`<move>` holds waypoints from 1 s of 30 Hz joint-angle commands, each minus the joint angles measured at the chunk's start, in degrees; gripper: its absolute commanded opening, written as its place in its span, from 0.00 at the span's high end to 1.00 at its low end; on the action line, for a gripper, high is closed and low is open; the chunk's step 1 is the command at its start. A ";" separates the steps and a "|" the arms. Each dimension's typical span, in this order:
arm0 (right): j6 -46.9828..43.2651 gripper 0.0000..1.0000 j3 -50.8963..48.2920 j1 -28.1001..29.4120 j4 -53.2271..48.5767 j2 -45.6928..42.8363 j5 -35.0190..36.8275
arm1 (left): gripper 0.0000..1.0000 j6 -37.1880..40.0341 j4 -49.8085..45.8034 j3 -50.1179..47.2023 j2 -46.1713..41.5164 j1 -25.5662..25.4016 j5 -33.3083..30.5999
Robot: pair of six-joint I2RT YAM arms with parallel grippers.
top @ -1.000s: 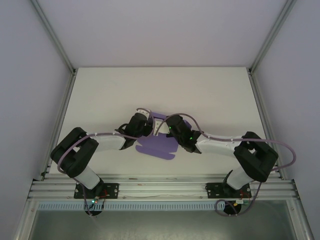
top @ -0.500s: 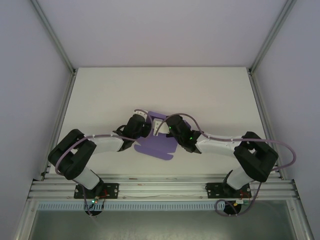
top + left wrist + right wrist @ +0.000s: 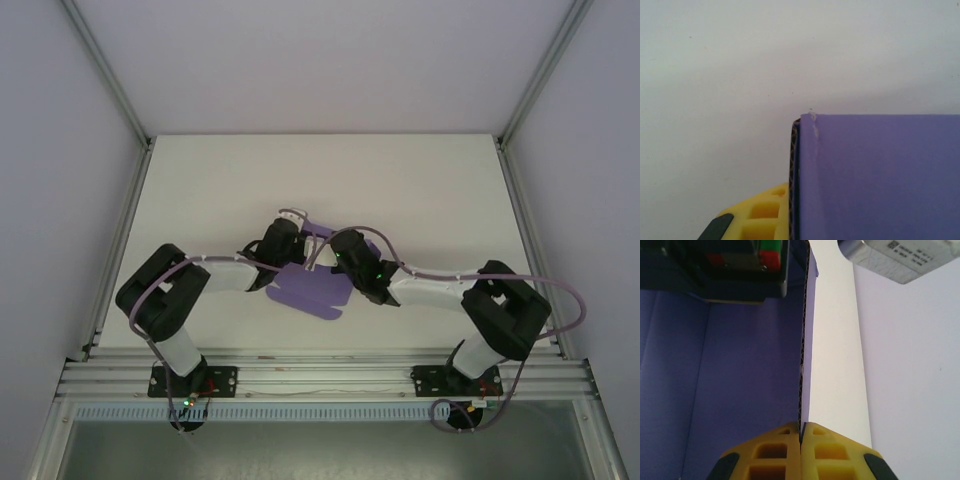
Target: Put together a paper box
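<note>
From above, one purple die-cut corrugated card sheet, the paper box (image 3: 312,292), is seen partly folded on the white worktop (image 3: 220,190), midway between its side edges and nearer its front edge. Within the last second the left gripper (image 3: 298,234) has been closed on a raised flap; the right gripper (image 3: 319,257) is kept clamped on another. At the left wrist, a purple panel is pinched against one yellow finger (image 3: 760,216). At the right wrist, the card's edge is squeezed between two yellow fingertips (image 3: 775,452). With both of the two grippers holding, wall folding is judged ready.
</note>
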 commanded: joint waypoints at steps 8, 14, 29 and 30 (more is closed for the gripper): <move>28.20 0.45 -5.46 -0.05 -0.96 -16.62 -13.36 | 1.00 0.84 10.68 -3.66 2.31 -0.25 3.10; 51.27 0.35 -10.55 -5.67 -0.70 -29.79 -18.38 | 1.00 2.66 12.42 -4.84 1.37 -1.02 6.38; 80.77 0.96 11.66 -18.04 -24.78 -11.44 -44.80 | 1.00 7.48 13.69 -2.75 5.05 -3.13 9.03; 80.64 0.97 12.19 -17.99 -25.18 -9.92 -45.31 | 1.00 7.35 13.52 -2.67 5.02 -3.24 8.68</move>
